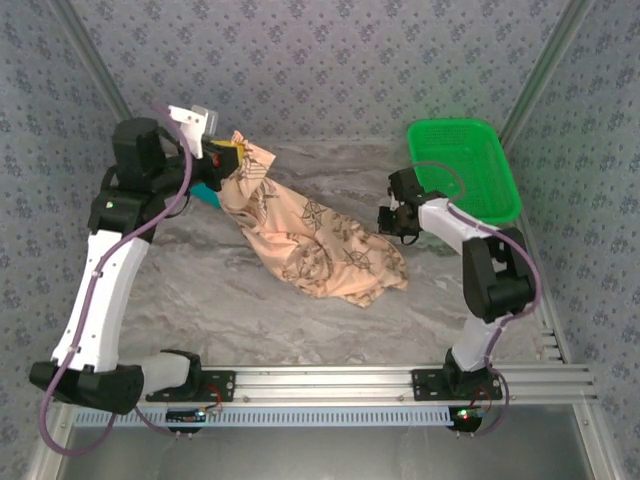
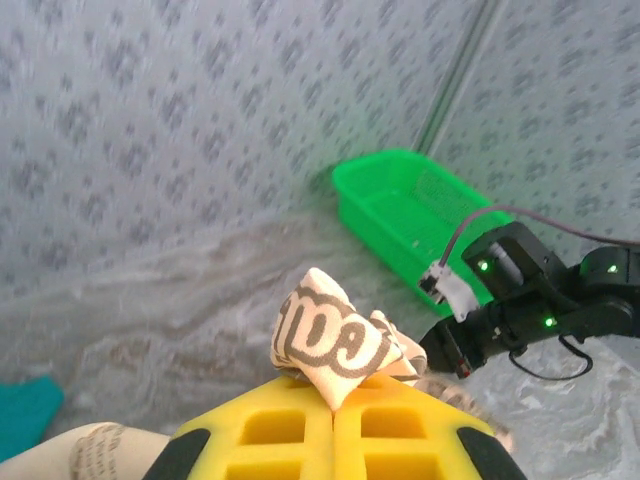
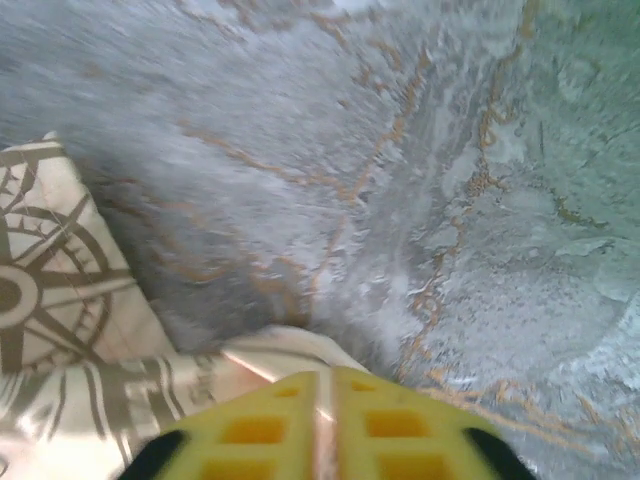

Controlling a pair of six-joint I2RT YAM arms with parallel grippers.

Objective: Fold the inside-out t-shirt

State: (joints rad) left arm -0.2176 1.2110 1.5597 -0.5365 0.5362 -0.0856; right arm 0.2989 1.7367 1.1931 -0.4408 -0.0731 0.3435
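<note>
Partial dark brown letters, roughly "com", on the bunched, pinched fold of the inside-out t-shirt (image 2: 332, 338)

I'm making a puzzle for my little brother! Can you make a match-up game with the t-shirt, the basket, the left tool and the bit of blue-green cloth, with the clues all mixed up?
Things:
1. t-shirt
2. basket
3. left tool
4. teal cloth

Clues:
A. bright green, at the far right of the table
B. shut, pinching a bit of the t-shirt
C. peach with brown compass prints, bunched up mid-table
D. peeking out beside the left arm

Pairs: 1-C, 2-A, 3-B, 4-D
</note>
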